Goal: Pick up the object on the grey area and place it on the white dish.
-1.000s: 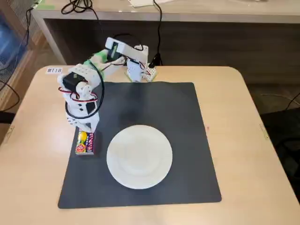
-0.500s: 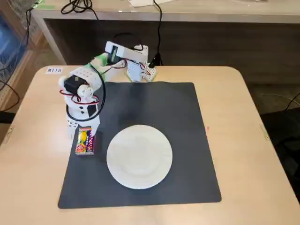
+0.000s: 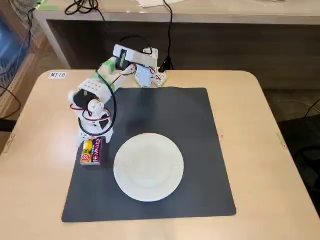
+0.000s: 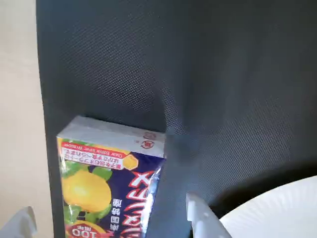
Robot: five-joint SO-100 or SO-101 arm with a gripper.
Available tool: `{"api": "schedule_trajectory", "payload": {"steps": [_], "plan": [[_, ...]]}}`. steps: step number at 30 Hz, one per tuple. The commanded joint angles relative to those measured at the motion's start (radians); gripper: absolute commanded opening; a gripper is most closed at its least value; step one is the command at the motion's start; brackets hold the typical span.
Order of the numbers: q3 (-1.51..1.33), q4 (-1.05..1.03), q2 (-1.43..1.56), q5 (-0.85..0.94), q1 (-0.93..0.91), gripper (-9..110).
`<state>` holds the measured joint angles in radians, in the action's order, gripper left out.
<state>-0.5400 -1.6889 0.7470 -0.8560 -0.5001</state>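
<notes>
The object, a small red and purple box (image 3: pixel 91 151) with a yellow picture, lies flat at the left edge of the grey mat (image 3: pixel 180 120). In the wrist view the box (image 4: pixel 106 183) sits at the lower left on the mat (image 4: pixel 198 74). My gripper (image 3: pixel 95 139) hangs just above the box's far end. In the wrist view the gripper (image 4: pixel 110 210) is open, with one white fingertip (image 4: pixel 200 215) right of the box and the other at its left, neither touching it. The white dish (image 3: pixel 148 166) lies right of the box, empty; its rim shows in the wrist view (image 4: pixel 277 208).
The arm's base (image 3: pixel 147 72) stands at the mat's far edge, with black cables running back to a bench (image 3: pixel 200 10). Beige tabletop (image 3: pixel 35 165) borders the mat on the left. A small label (image 3: pixel 57 75) sits at the far left corner.
</notes>
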Motion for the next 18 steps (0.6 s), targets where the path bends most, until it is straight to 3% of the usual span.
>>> {"api": "schedule_trajectory", "payload": {"steps": [1, 18], "plan": [[0.002, -0.012, 0.077, 0.008, -0.017, 39], [-0.009, -0.012, 0.026, 0.000, -0.040, 36]]}}
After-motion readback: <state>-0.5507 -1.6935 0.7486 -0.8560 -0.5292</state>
